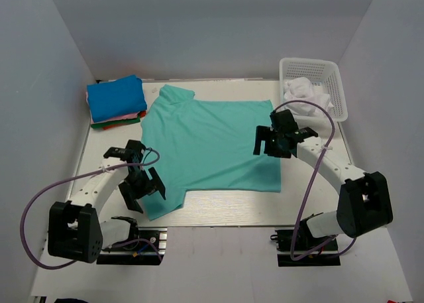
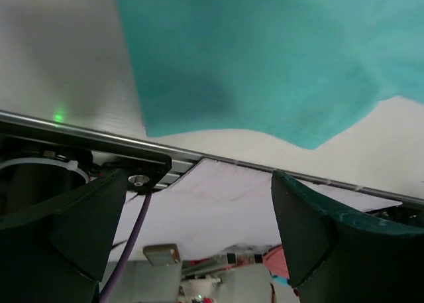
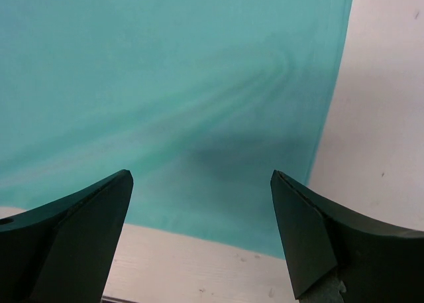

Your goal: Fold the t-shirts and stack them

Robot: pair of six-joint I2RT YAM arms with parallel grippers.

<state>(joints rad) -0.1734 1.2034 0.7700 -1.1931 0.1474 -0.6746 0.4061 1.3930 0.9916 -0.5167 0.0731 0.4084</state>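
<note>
Wide-open, the black left gripper (image 1: 144, 189) over the near sleeve and the black right gripper (image 1: 267, 144) over the hem flank the teal-green cloth t-shirt (image 1: 212, 144) lying flat on the white table (image 1: 232, 213); a clean fold probably needs both pinching matching edges evenly.

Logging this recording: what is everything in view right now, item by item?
teal t-shirt: one, teal-green, spread flat at the table's centre
folded shirts: one stack, blue on top, pink and dark green edges beneath, far left corner; count unclear
basket: one, white lattice, far right corner
white cloth: crumpled, inside the basket; count unclear
table: one, white
cables: two, purple, one along each arm
left pincer: one, black, open, at the teal t-shirt's near left corner
right pincer: one, black, open, above the teal t-shirt's right edge
</note>
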